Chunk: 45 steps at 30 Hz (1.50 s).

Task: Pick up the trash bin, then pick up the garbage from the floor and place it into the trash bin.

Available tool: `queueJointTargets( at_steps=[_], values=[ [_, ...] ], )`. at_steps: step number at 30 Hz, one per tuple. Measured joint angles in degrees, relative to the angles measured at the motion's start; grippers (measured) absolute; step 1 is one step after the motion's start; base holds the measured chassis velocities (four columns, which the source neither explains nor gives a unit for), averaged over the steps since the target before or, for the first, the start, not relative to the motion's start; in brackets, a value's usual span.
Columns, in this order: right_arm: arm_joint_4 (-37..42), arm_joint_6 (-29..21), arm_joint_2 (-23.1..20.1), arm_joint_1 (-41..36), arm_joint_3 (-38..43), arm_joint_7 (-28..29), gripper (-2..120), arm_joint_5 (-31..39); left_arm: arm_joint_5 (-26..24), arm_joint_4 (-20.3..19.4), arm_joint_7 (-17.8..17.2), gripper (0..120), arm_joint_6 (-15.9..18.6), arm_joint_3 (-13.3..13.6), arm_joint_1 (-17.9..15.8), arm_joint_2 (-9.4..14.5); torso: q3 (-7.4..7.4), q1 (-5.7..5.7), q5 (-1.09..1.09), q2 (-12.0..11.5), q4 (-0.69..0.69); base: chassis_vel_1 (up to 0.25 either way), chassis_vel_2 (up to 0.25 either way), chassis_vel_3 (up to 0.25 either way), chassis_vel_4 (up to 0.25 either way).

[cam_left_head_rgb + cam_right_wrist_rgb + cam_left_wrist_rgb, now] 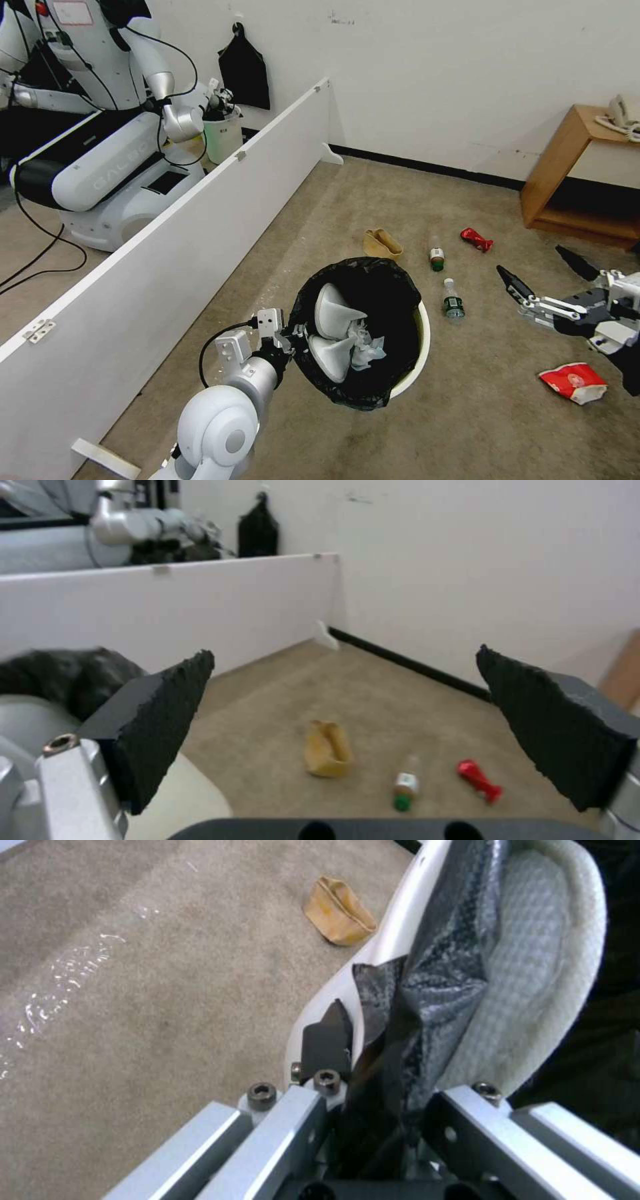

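Beige carpet (493, 413) runs out before me to a white wall, with a long white partition board (167, 247) along my left. My round white plastic trash bin (421, 347), lined with a crinkly black bag, hangs tilted above the floor, its mouth turned up toward my head camera; my left gripper (293, 331) has its fingers (327, 1045) clamped on the bin's rim and bag. Inside lie two white slippers (333, 313) and crumpled white tissue (365, 340). Beyond the bin on the carpet rest a tan paper bag (382, 243), two clear bottles, one green-labelled and one white-labelled, and a crushed red wrapper (477, 239). My right gripper (548, 275) hovers above the floor to the right, fingers (167, 720) wide apart, with a red-white snack packet (573, 383) lying near it on the carpet.
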Motion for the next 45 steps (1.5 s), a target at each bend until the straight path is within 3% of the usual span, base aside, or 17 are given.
queueJointTargets(
  at_steps=[7, 13, 45],
  values=[
    [-0.02, 2.90, 6.73, -0.68, 0.27, -2.48, 100, -5.48, 1.36, -0.16, 0.69, 1, -0.39, -0.12, 0.24, -0.48, 0.00, 0.00, 0.00, 0.00, 0.01, 0.000, 0.000, 0.000, 0.000],
    [-0.05, 4.06, 9.46, -0.25, -1.04, -3.37, 100, -7.43, 2.17, -0.13, 1.18, 1, -0.84, -0.46, 0.34, -0.30, 0.00, 0.00, 0.00, 0.00, 0.01, 0.000, 0.000, 0.000, 0.000],
    [-0.09, 4.95, 10.80, -0.12, -1.34, -4.59, 100, -7.60, 2.82, 1.33, 1.24, 1, -1.78, -0.86, -0.44, 1.19, 0.00, 0.00, 0.00, -0.01, 0.01, 0.000, 0.000, 0.000, 0.000]
  ],
)
